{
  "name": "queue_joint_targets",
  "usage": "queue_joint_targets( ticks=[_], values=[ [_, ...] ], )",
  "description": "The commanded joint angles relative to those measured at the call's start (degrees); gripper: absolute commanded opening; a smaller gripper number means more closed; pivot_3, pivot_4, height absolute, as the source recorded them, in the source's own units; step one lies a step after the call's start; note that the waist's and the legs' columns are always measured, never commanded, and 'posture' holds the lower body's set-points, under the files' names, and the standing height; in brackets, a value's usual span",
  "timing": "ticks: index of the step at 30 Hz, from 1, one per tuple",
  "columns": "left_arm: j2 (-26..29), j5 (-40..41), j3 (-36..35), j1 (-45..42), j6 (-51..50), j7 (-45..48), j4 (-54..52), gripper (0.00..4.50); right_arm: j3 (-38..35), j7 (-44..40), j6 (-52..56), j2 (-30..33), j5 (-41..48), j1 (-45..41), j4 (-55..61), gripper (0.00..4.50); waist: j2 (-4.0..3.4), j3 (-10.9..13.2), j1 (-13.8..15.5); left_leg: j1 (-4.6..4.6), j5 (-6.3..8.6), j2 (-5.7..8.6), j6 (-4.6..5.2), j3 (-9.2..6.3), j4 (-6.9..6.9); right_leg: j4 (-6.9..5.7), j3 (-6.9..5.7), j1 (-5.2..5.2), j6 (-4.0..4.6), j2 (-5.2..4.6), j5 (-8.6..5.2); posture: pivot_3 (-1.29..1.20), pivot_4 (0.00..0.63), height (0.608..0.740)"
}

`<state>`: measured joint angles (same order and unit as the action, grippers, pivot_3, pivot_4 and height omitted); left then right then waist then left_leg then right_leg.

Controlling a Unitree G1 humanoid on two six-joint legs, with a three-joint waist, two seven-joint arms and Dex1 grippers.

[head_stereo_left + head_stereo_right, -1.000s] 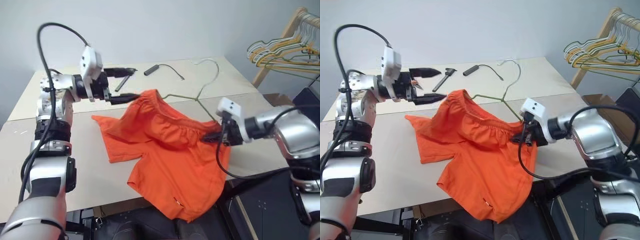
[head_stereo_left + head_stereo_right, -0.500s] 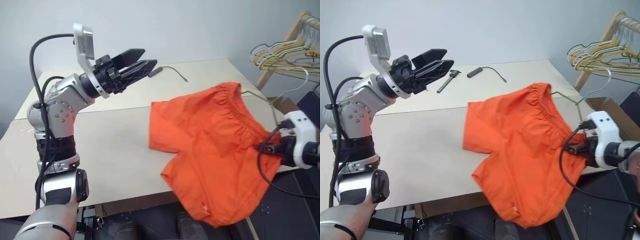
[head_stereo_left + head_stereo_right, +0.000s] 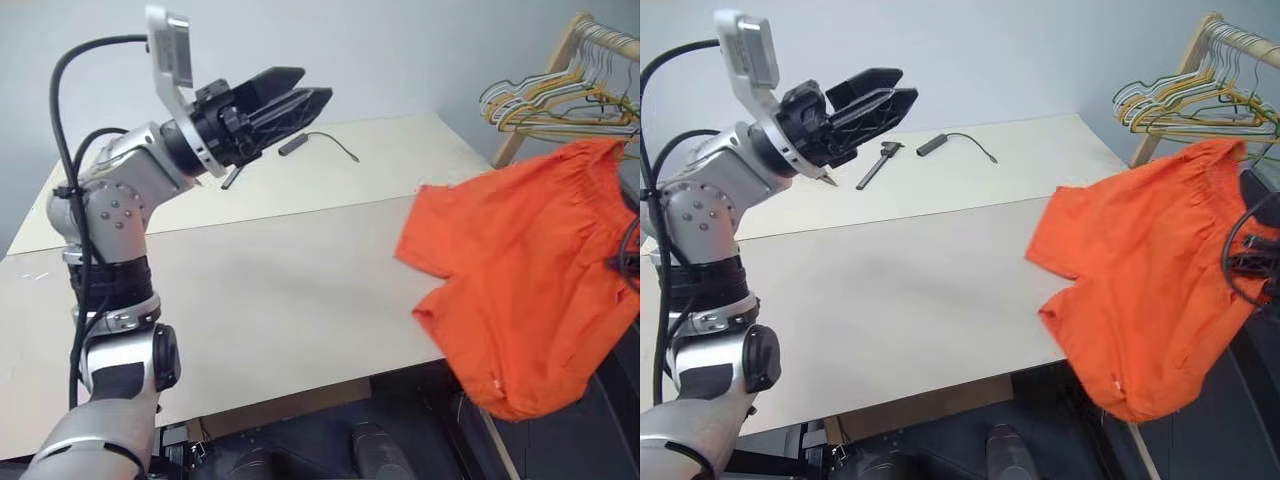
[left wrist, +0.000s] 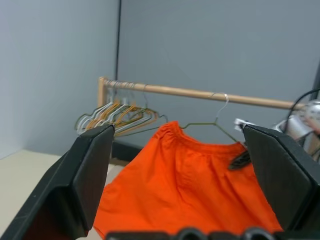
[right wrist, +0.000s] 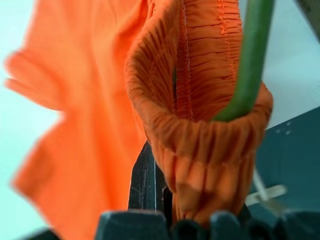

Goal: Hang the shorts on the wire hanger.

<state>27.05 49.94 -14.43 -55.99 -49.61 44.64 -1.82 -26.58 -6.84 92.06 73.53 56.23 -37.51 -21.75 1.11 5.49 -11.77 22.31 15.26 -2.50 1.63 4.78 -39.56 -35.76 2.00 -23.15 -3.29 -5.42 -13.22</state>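
My right gripper [image 5: 172,200] is clamped on the gathered waistband of the shorts [image 3: 1150,280], with the wire hanger [image 4: 210,125] threaded through it, so the garment hangs off the table [image 3: 890,290] edge beside the wooden rail [image 4: 200,93]. The hanger's hook appears level with the rail, though contact is unclear. My left gripper [image 3: 865,100] holds its jaws wide and empty, raised clear above the table.

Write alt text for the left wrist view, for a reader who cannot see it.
Bright orange shorts hang on a thin wire hanger in front of a wooden rail, framed between the left gripper's two wide-open black fingers. A bunch of other hangers hangs on the rail beside them, against a grey wall.
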Motion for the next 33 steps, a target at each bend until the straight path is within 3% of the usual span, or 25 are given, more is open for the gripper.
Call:
queue_joint_targets(
  ticks=[1,9,16,22,33],
  values=[
    [0.5,1.4,-0.5,-1.5,1.3,0.4,-2.0,4.44,-0.5,11.8,0.4,1.3,1.8,-8.8,-9.3,0.00,0.01,0.0,-0.1,0.00,0.00,0.00,0.00,0.03,0.03,0.05,0.04,-0.01,-0.02,0.00,0.01,-0.26,0.105,0.740],
    [0.7,1.8,-0.2,-0.4,1.9,0.2,-2.8,4.44,-5.2,28.0,0.4,-2.8,-7.8,-23.0,-18.5,0.00,-0.09,0.2,-0.3,-0.03,0.00,0.09,-0.01,0.24,0.61,0.56,0.28,-0.08,-0.20,-0.04,0.06,-0.24,0.100,0.740],
    [1.3,2.0,-0.3,0.9,2.1,0.0,-4.1,4.44,-19.0,38.7,-4.6,-7.2,-22.8,-29.2,-21.9,0.00,-0.21,0.2,0.4,0.20,0.00,0.15,-0.01,0.29,0.65,0.76,0.30,-0.23,-0.36,-0.11,0.04,-0.23,0.091,0.740],
    [1.9,2.5,-0.6,1.9,2.2,0.3,-5.1,4.44,-23.6,40.5,-9.4,-7.8,-29.7,-29.8,-24.3,0.00,-0.27,0.3,0.7,0.19,0.00,0.33,-0.01,0.32,0.65,0.74,0.33,-0.23,-0.47,-0.27,0.05,-0.22,0.087,0.740],
    [3.1,3.0,-0.7,2.7,2.2,0.6,-5.9,4.44,-22.0,38.1,-16.4,-6.8,-36.4,-28.4,-31.3,0.00,-0.29,0.2,0.0,0.10,0.00,0.37,-0.01,0.32,0.66,0.75,0.38,-0.15,-0.50,-0.28,0.06,-0.20,0.088,0.740]
  ],
)
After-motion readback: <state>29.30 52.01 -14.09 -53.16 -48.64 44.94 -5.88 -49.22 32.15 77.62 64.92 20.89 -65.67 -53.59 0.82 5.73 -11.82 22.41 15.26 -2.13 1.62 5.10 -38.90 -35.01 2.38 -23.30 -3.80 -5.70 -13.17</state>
